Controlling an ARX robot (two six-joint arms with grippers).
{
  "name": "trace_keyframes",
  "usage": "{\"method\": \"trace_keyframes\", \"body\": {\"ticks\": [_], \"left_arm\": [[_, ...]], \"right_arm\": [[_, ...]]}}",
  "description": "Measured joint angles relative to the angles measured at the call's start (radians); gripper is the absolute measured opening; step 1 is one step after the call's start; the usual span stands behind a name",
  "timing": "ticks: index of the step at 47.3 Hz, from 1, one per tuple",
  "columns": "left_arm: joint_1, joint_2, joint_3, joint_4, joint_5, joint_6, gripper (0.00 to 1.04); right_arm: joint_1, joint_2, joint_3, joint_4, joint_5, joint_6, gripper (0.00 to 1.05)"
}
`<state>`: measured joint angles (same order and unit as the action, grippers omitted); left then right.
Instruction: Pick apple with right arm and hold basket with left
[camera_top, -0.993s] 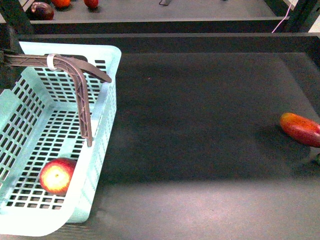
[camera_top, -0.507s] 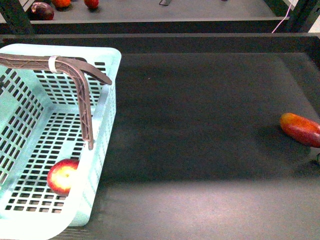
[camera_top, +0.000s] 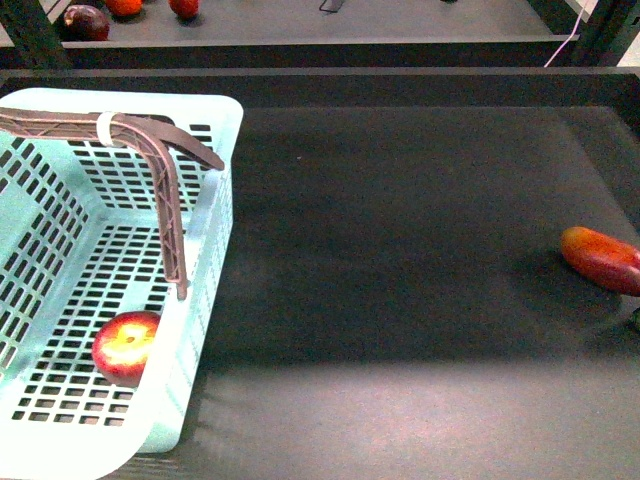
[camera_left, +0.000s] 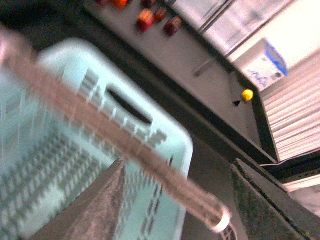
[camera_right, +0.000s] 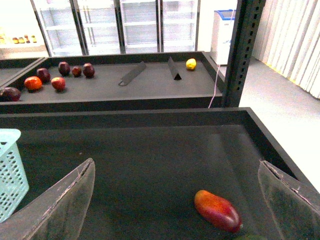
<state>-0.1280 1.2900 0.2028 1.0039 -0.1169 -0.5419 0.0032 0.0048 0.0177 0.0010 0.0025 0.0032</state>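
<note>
The red apple (camera_top: 128, 344) with a yellowish patch lies on the slotted floor of the mint-green basket (camera_top: 205, 250), near its right wall, at the left of the front view. The brown ribbed handle (camera_top: 160, 190) stands raised over the basket. Neither arm shows in the front view. In the blurred left wrist view my left gripper (camera_left: 175, 205) is open, its fingers (camera_left: 95, 205) either side of the brown handle (camera_left: 120, 142) above the basket (camera_left: 170, 145). My right gripper (camera_right: 175, 200) is open and empty above the dark table; a corner of the basket (camera_right: 10, 170) shows at its edge.
A red-orange mango-like fruit (camera_top: 600, 258) lies at the table's right edge; it also shows in the right wrist view (camera_right: 217, 210). A raised dark rim (camera_top: 320, 85) bounds the table's far side. Small fruits (camera_top: 85, 20) lie on the table behind.
The basket has shifted and tilted, its far left corner moving nearer the picture's left edge. The apple rolled a little to the right inside it. The dark shape at the far left has gone.
</note>
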Motion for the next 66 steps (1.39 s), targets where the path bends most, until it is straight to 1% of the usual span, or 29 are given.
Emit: {"method": "trace_keyframes", "body": {"ticks": [2, 4, 5, 9, 10, 12, 14, 15, 20, 39, 45, 55, 66], "left_arm": [[0.011, -0.021, -0.020, 0.066, 0.003, 0.155, 0.50], [0.021, -0.058, -0.044, 0.072, 0.013, 0.307, 0.41], [0.024, -0.071, -0.054, 0.068, 0.015, 0.346, 0.38], [0.035, -0.124, -0.089, 0.030, 0.033, 0.443, 0.24], [0.040, -0.148, -0.099, 0.014, 0.037, 0.461, 0.18], [0.045, -0.183, -0.110, -0.006, 0.040, 0.484, 0.11], [0.070, -0.219, -0.121, -0.030, 0.075, 0.497, 0.04], [0.092, -0.245, -0.127, -0.048, 0.105, 0.506, 0.04], [0.122, -0.323, -0.147, -0.106, 0.110, 0.519, 0.03], [0.124, -0.647, -0.187, -0.381, 0.117, 0.528, 0.03], [0.124, -0.772, -0.187, -0.493, 0.117, 0.528, 0.03], [0.124, -0.899, -0.187, -0.615, 0.117, 0.530, 0.03], [0.124, -0.998, -0.188, -0.711, 0.117, 0.530, 0.03]], "right_arm": [[0.000, 0.000, 0.000, 0.000, 0.000, 0.000, 0.96], [0.000, 0.000, 0.000, 0.000, 0.000, 0.000, 0.96], [0.000, 0.000, 0.000, 0.000, 0.000, 0.000, 0.96], [0.000, 0.000, 0.000, 0.000, 0.000, 0.000, 0.96], [0.000, 0.000, 0.000, 0.000, 0.000, 0.000, 0.96], [0.000, 0.000, 0.000, 0.000, 0.000, 0.000, 0.96], [0.000, 0.000, 0.000, 0.000, 0.000, 0.000, 0.96], [0.000, 0.000, 0.000, 0.000, 0.000, 0.000, 0.96], [0.000, 0.000, 0.000, 0.000, 0.000, 0.000, 0.96], [0.000, 0.000, 0.000, 0.000, 0.000, 0.000, 0.96], [0.000, 0.000, 0.000, 0.000, 0.000, 0.000, 0.96], [0.000, 0.000, 0.000, 0.000, 0.000, 0.000, 0.96], [0.000, 0.000, 0.000, 0.000, 0.000, 0.000, 0.96]]}}
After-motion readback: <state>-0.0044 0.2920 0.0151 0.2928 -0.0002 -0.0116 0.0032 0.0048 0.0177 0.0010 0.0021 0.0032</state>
